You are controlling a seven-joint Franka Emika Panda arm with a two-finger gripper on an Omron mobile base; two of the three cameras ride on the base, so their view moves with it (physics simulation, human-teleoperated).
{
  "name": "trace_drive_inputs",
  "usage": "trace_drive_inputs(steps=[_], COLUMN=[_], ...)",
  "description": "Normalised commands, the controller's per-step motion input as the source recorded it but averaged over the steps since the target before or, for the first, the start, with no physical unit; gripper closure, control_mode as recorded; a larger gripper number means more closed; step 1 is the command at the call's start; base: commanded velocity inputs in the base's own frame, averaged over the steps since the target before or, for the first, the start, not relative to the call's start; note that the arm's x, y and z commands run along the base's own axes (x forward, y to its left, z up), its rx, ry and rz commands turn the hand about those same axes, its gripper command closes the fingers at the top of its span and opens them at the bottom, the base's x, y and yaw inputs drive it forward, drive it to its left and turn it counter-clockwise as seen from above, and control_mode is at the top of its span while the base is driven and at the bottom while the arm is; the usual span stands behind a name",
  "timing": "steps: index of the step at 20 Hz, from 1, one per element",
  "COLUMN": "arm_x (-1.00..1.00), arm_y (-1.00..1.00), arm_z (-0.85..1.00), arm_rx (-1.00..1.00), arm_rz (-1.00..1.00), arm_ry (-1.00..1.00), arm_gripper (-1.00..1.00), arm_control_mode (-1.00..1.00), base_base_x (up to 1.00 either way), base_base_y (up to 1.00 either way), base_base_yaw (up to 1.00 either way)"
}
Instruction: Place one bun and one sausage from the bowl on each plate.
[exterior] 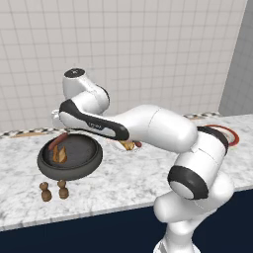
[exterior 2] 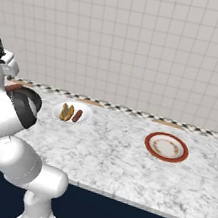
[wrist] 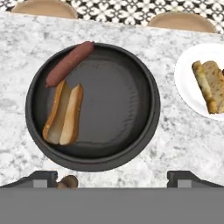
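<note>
- We see the end effector (wrist: 112, 177) hanging above the dark bowl (wrist: 148, 127), its two fingertips (wrist: 43, 177) spread wide apart with nothing between them.
- In the hand view the bowl lies straight ahead of the fingertips, resting on the marble table (wrist: 183, 144).
- Inside the bowl, a split bun (wrist: 64, 114) lies toward the left side, and a sausage (wrist: 70, 63) leans on the rim just beyond it; both sit apart from the end effector.
- The white plate (exterior 2: 71, 114) stands just beside the bowl and carries a bun (exterior 2: 67, 112) and a sausage (exterior 2: 77, 115).
- The red-rimmed plate (exterior 2: 166, 147) sits well apart along the table.
- Two small brown shakers (exterior: 54, 190) stand on the table near the bowl's front edge.
</note>
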Motion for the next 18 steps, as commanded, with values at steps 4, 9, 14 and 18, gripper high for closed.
trace_drive_inputs(steps=[4,9,14,18], arm_x=[-0.39,0.07,0.43,0.26], arm_y=[0.57,0.15,0.51,0.02], arm_z=[-0.91,-0.88,-0.28,-0.23], arm_rx=[0.2,0.06,-0.06,0.0], arm_rz=[-0.09,-0.02,0.0,0.0], arm_ry=[0.37,0.13,-0.04,0.0], arm_gripper=[-1.0,-1.0,-1.0,-1.0], arm_control_mode=[-1.0,-1.0,-1.0,-1.0], base_base_x=[0.0,0.0,0.0,0.0], base_base_y=[0.0,0.0,0.0,0.0], base_base_yaw=[0.0,0.0,0.0,0.0])
